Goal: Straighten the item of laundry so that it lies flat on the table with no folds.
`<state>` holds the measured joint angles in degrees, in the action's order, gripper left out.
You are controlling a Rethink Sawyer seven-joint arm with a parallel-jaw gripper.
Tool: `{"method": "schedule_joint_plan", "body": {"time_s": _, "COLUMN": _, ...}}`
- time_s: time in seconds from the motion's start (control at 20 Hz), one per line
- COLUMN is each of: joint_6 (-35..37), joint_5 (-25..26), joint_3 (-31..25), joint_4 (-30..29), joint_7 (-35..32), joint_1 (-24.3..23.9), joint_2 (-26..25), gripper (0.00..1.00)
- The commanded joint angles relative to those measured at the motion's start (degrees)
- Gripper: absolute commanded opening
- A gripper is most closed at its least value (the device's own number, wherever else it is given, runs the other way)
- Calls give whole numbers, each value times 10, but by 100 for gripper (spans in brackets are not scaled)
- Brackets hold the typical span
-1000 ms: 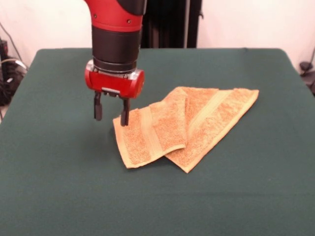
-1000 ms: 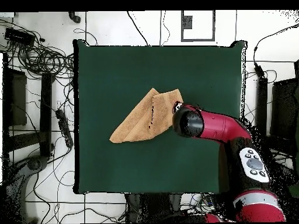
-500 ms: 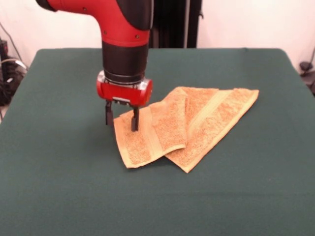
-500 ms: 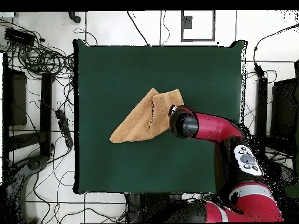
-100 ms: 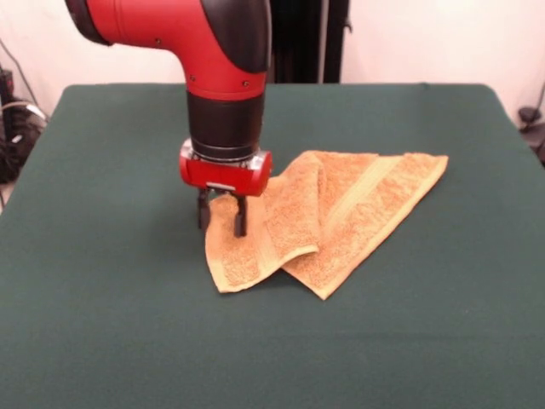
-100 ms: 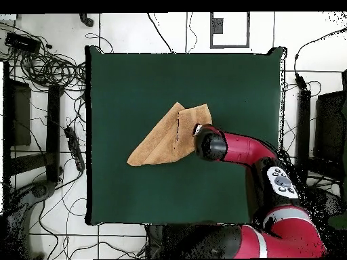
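Nearest the front camera lies bare dark green felt-like counter (image 5: pixel 111 341), a large rectangle far wider than anything on it. Beyond that empty stretch sits the small tan-orange terry towel (image 5: pixel 341 213), a little right of the counter's middle in the front view. It is not flat: one flap is folded over the rest, so two pointed corners face the camera side by side, and a smoother woven band runs along each layer. The upper flap bunches and rises slightly at its left edge.

At that raised left corner stands the black two-fingered claw (image 5: pixel 221 213), hanging straight down from its red wrist block and the red and black arm (image 5: pixel 223 77). Its two fingers (image 5: pixel 240 217) stand a small way apart with the towel's corner between them; one finger is on the cloth and the other just beside its edge, and whether they press on the fabric cannot be told.

From overhead, the towel (image 6: pixel 159 142) lies near the counter's (image 6: pixel 135 81) centre, with the arm (image 6: pixel 237 147) covering its corner. Behind the counter are a white wall and a dark stand.
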<state>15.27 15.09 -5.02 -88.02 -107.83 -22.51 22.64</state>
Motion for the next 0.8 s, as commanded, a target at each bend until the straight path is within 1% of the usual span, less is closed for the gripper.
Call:
{"method": "schedule_joint_plan", "body": {"time_s": 0.05, "joint_6": -30, "joint_5": 25, "joint_3": -73, "joint_4": -6, "joint_7": -15, "joint_1": 18, "joint_2": -40, "gripper": 0}}
{"method": "schedule_joint_plan", "body": {"time_s": 0.4, "joint_6": -67, "joint_5": 29, "joint_3": -51, "joint_4": -12, "joint_7": -40, "joint_1": 35, "joint_2": -35, "gripper": 0}}
{"method": "schedule_joint_plan", "body": {"time_s": 0.55, "joint_6": -67, "joint_5": 27, "joint_3": -46, "joint_4": -24, "joint_7": -49, "joint_1": 38, "joint_2": -22, "gripper": 0}}
{"method": "schedule_joint_plan", "body": {"time_s": 0.6, "joint_6": -61, "joint_5": 25, "joint_3": -49, "joint_4": -39, "joint_7": -51, "joint_1": 32, "joint_2": -7, "gripper": 0}}
{"method": "schedule_joint_plan", "body": {"time_s": 0.65, "joint_6": -63, "joint_5": 28, "joint_3": -47, "joint_4": -61, "joint_7": -54, "joint_1": 30, "joint_2": 19, "gripper": 0}}
{"method": "schedule_joint_plan", "body": {"time_s": 0.7, "joint_6": -64, "joint_5": 30, "joint_3": -43, "joint_4": -91, "joint_7": -60, "joint_1": 25, "joint_2": 52, "gripper": 0}}
{"method": "schedule_joint_plan", "body": {"time_s": 0.8, "joint_6": -52, "joint_5": 30, "joint_3": -59, "joint_4": -157, "joint_7": -55, "joint_1": -3, "joint_2": 126, "gripper": 0}}
